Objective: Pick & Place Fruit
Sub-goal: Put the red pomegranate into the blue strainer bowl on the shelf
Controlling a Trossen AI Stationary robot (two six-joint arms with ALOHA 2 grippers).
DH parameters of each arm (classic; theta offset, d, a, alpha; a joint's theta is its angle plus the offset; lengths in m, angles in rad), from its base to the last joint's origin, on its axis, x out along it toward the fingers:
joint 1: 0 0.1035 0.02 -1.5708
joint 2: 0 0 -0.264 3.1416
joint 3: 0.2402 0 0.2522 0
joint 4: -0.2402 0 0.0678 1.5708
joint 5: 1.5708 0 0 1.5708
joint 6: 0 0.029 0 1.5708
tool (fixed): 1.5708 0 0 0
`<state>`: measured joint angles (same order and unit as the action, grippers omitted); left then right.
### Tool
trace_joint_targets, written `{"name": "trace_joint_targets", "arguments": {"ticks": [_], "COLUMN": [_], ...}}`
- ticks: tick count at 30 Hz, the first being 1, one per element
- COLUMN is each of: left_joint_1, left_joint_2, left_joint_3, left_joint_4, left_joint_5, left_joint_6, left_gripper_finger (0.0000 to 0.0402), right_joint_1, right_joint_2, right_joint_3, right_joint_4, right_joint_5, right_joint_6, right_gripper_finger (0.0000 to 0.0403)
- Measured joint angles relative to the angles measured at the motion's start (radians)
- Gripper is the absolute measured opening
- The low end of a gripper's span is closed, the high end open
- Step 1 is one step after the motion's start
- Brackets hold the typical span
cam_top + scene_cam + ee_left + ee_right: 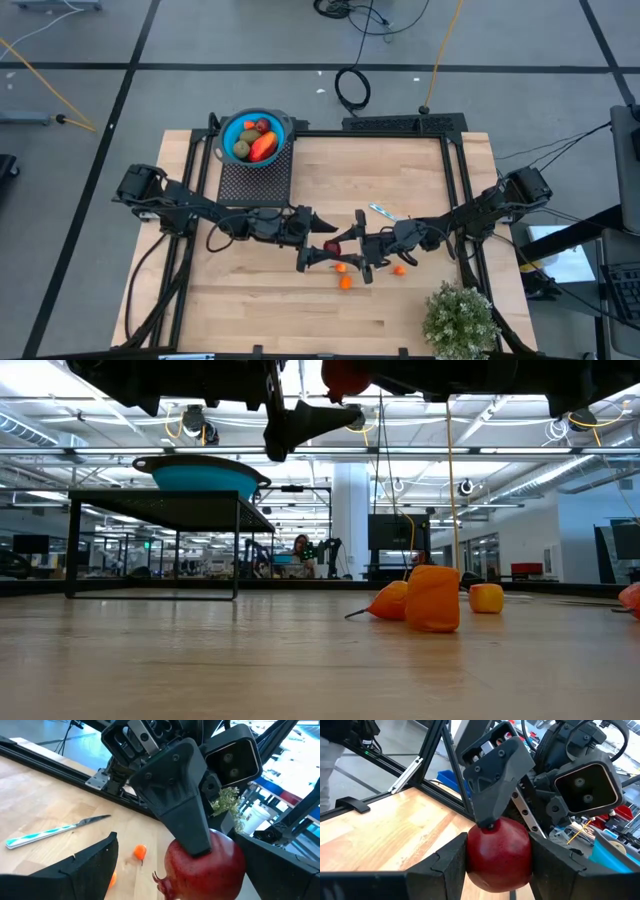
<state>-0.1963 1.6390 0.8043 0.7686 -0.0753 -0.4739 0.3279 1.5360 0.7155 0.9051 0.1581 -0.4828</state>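
A dark red round fruit [498, 853] hangs high above the table's middle, with my right gripper [352, 248] shut on it. My left gripper [322, 240] faces it from the left, open, its fingers standing on either side of the same fruit [206, 866]. Four tiny orange fruits [345, 283] [340, 267] [399, 270] lie on the wood below. A blue bowl [229, 128] at the far left holds a red-orange piece [263, 147], a brownish-green oval [243, 148] and a small red one [262, 126]. My right gripper pinches the dark red fruit by two opposite sides [471, 856] between its two fingers [451, 866]. The fingers come in level from the table's right. The fruit is lifted clear of the table [345, 374]. My left gripper has one fingertip [487, 821] close against the fruit's top; whether it touches, I cannot tell.
The bowl stands on a black mesh rack [255, 182] at the far left. A thin silvery-blue utensil [383, 212] lies behind the grippers. A bushy green plant [460, 320] stands at the near right corner. Bare wood lies at the near left.
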Motion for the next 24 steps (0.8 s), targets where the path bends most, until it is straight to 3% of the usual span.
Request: {"name": "trace_joint_targets", "arguments": {"ticks": [6, 19, 24], "left_joint_1": [0.0, 0.005, 0.006], "left_joint_2": [-0.001, -0.002, -0.002], "left_joint_3": [0.0, 0.002, 0.002], "left_joint_4": [-0.012, -0.014, -0.015], "left_joint_5": [0.0, 0.054, 0.072], "left_joint_6": [-0.004, 0.007, 0.02], "left_gripper_finger": [0.0381, 0.0218, 0.0186], "right_joint_1": [0.0, 0.0, 0.0], "right_joint_2": [0.0, 0.001, 0.001], "right_joint_3": [0.0, -0.002, -0.002], "right_joint_4": [-0.003, -0.009, -0.009], "right_joint_5": [0.002, 0.01, 0.003], "right_joint_6": [0.0, 0.005, 0.002], "right_gripper_finger": [0.0185, 0.0185, 0.0193]}}
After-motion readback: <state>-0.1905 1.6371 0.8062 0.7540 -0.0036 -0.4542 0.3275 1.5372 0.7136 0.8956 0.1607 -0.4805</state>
